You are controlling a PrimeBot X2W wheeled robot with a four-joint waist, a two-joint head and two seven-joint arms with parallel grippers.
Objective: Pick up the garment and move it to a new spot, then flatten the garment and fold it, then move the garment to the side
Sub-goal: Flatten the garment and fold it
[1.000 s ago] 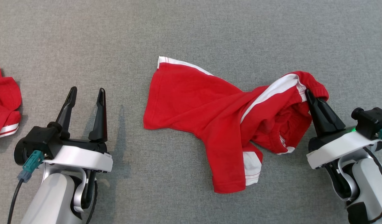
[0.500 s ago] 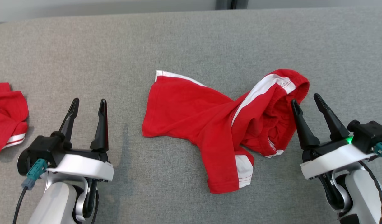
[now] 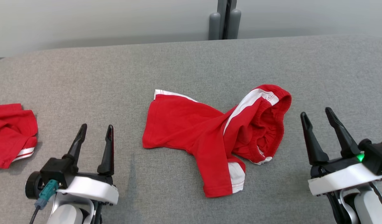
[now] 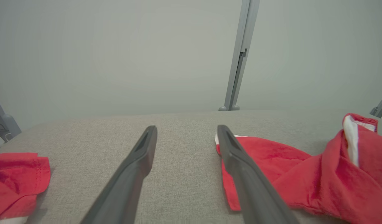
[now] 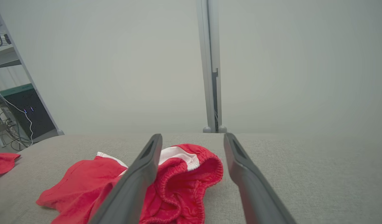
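Since one second ago, the right gripper (image 3: 315,112) has released the waistband of the red shorts (image 3: 191,130) and drawn back toward the robot. Its jaws, then pinched together, now stand wide. The head camera has also tilted up, so the whole picture sits lower.

Head view: the red shorts lie crumpled at the middle of the grey surface (image 3: 178,62), between the two grippers and nearer the right one. One leg lies flat toward the left. The other leg, with a white side panel, points toward the robot. The elastic waistband stands up in a hoop at the right end. The right gripper is just beside that hoop, apart from it and holding nothing. The left gripper (image 3: 96,126) is well apart from the shorts, jaws wide and empty. A second red garment (image 3: 10,133) lies at the left edge.

Left wrist view: the spread fingers point across the grey surface toward a pale wall (image 4: 116,56) and a grey post (image 4: 237,77). The shorts lie to the right.

Right wrist view: the waistband opening faces the camera between the spread fingers.
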